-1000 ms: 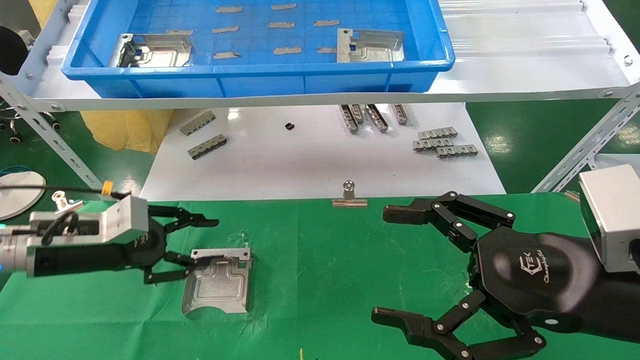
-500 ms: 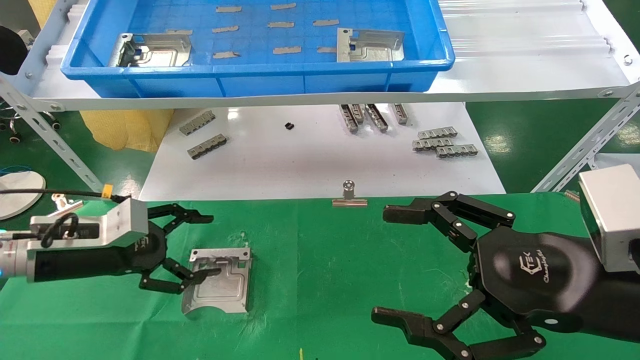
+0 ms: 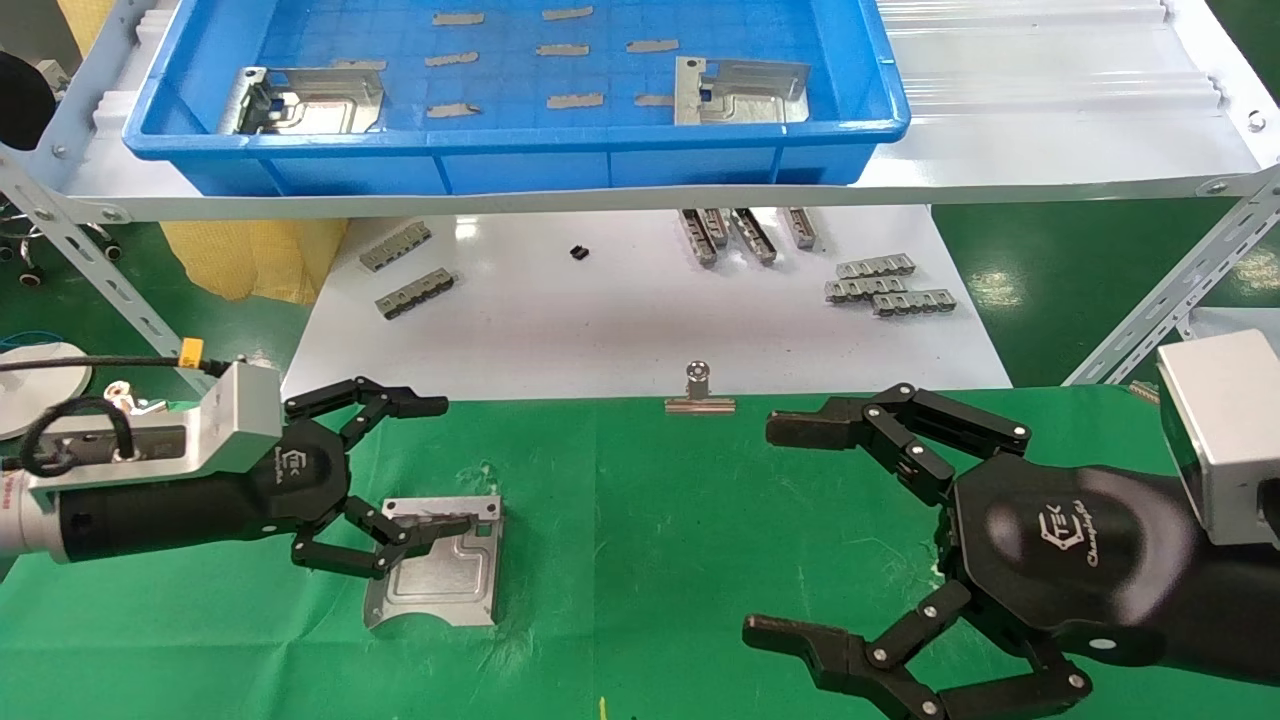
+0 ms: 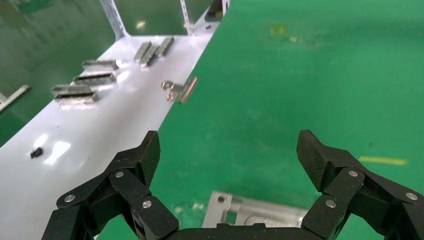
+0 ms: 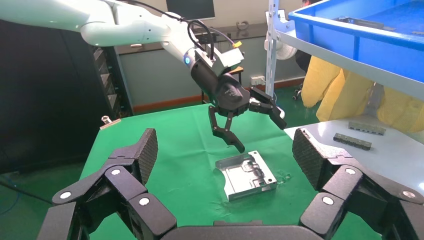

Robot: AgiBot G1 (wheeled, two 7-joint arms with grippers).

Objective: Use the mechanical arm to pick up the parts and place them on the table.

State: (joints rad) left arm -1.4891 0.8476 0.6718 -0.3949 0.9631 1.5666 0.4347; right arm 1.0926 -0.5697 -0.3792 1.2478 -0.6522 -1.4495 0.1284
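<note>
One part (image 3: pixel 437 577) is lying flat on the green table (image 3: pixel 650 520), on the robot's left side, with its slotted bent edge facing the white board (image 3: pixel 620 320) and the curved-cut corner at the near left. The left tool (image 3: pixel 395 470) is spread wide and grasping nothing. In the right wrist view it hangs clearly above the plate (image 5: pixel 246 176), one finger pointing down at it without touching, so the part looks already released. Seen from the head view, the plate sits just under and slightly to the right of that tool's lower fingers (image 3: pixel 400 535).

Two more parts are left in the blue bin (image 3: pixel 520 150) on the shelf: one at the left end (image 3: pixel 300 100), one toward the right (image 3: pixel 740 92). The left arm is much nearer the left one, probably the next pick, which would mean lifting up and forward over the bin wall.

The right tool (image 3: pixel 800 530) is parked high over the table's right side, fingers splayed, nothing held.
</note>
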